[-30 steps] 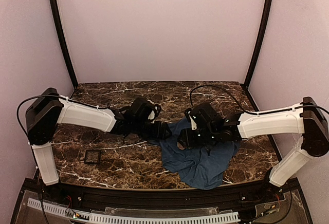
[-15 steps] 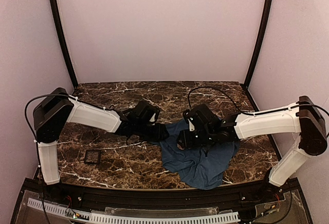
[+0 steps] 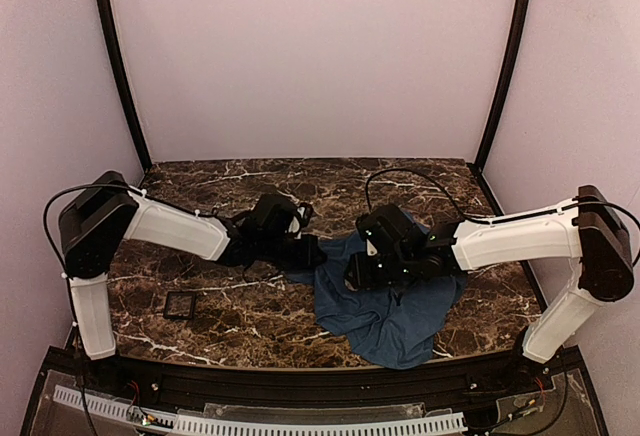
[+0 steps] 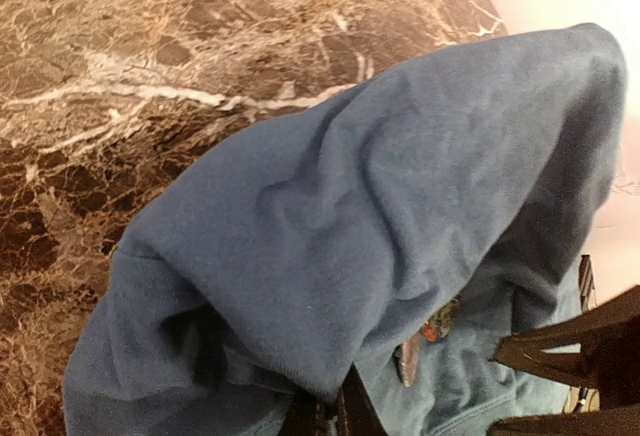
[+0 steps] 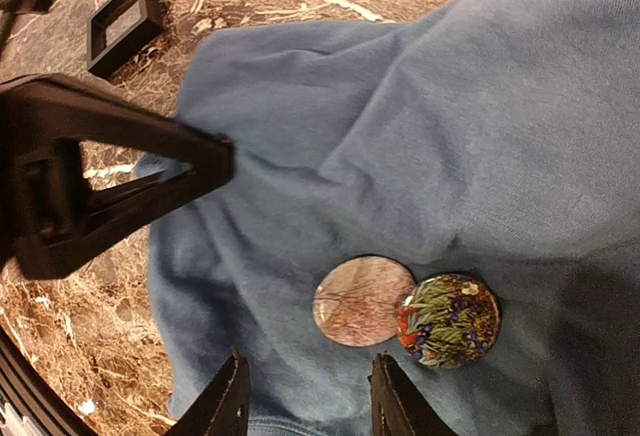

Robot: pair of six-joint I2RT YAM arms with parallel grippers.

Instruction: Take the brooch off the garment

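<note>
**Left gripper pinches the cloth, brooch sits by the open right gripper**

A soft blue cloth garment (image 3: 395, 311) lies in a crumpled heap on the brown marble table (image 3: 230, 181), in the middle and lower right of the top view.

The left gripper (image 3: 312, 252) reaches in from the left side of the top view to the cloth's left edge. Its jaws are closed tight on a fold of the blue cloth. In the left wrist view the closed tips (image 4: 335, 414) sit at the bottom of the frame, and the cloth rises above them like a big blue hump.

The right gripper (image 3: 358, 278) comes in from the right and sits low over the cloth, just right of the left gripper. In the right wrist view its two black fingers (image 5: 232, 396) stand apart at the bottom of the frame. Nothing is held between them.

The small, round, pale pinkish-grey brooch (image 5: 363, 301) lies flat on the blue cloth, in the lower middle of the right wrist view. It is just above the gap between the right fingers and is not touching them. A round disc with bright flowers on it (image 5: 448, 321) touches the brooch's right edge.

A small black square tray (image 5: 125, 21) sits on the bare table in the upper left of that view, well apart from the cloth.
</note>
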